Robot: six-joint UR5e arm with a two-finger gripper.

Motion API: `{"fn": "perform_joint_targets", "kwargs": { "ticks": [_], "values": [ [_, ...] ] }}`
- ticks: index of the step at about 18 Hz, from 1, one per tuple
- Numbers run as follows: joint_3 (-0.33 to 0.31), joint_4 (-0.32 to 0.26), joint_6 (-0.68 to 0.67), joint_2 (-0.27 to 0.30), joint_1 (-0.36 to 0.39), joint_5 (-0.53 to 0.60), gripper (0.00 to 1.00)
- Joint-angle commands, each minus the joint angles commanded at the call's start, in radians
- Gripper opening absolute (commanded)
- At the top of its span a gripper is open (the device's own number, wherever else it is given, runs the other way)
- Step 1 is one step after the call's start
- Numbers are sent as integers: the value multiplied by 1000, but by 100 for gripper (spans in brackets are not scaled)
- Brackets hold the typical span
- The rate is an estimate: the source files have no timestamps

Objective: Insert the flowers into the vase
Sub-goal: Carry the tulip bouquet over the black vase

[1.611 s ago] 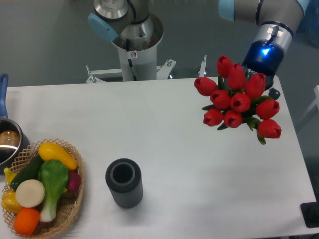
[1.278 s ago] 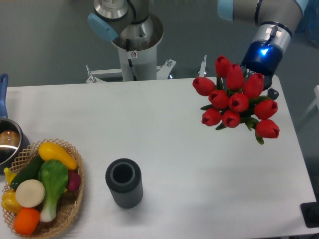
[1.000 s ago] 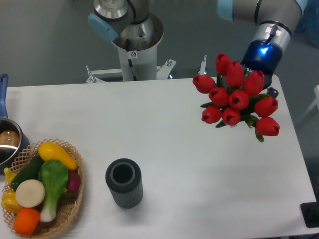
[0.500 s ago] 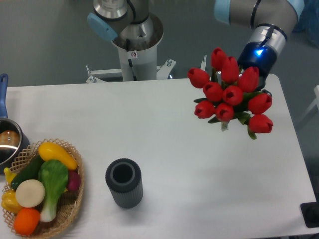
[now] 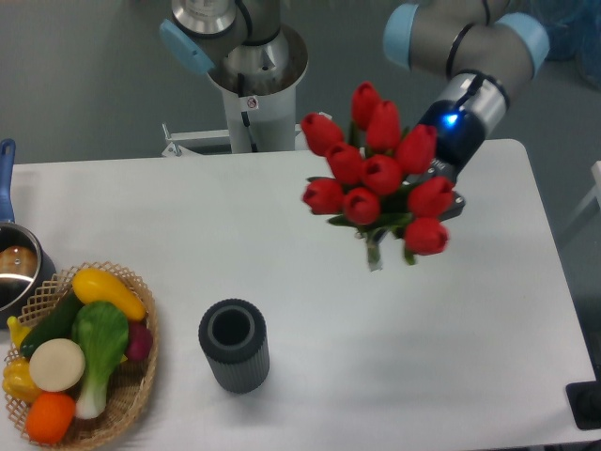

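At the far left edge, around 9 o'clock, sat a steel pot (image 5: 13, 272) with a blue handle (image 5: 7, 162). Just below it, at 8 o'clock, a wicker basket (image 5: 139, 385) held toy vegetables (image 5: 79, 346): yellow, green, white and orange pieces among them.

The vase (image 5: 233, 344) stood upright at about 7 o'clock on the white table (image 5: 188, 225), dark grey, ribbed, round mouth open to the camera. It was near the basket but not touching it.

My arm's base (image 5: 252, 85) stood past the table's far edge at 12 o'clock.

The flowers (image 5: 378, 174) hung in the air up at 1 o'clock, red buds facing the camera, green leaves under them, the stem end showing below the bunch. They were well apart from the vase, up and to its right.

My pincer (image 5: 443, 183) lay behind the bunch, mostly hidden by buds; it was clenched on the flowers, carrying them clear of the table. A blue light glowed on my wrist (image 5: 454, 125).
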Motion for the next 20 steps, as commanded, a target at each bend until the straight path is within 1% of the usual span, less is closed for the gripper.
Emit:
{"fn": "perform_joint_targets", "kwargs": {
  "ticks": [3, 5, 9, 13, 17, 20],
  "values": [
    [-6, 2, 17, -8, -34, -14, 17],
    [-11, 5, 20, -9, -37, -58, 14],
    [-5, 8, 54, -46, -84, -111, 14],
    [-41, 8, 106, -49, -109, -120, 14],
    [-40, 6, 121, -61, -138, -143, 14],
    [-40, 5, 120, -63, -141, -143, 14]
  ]
}}
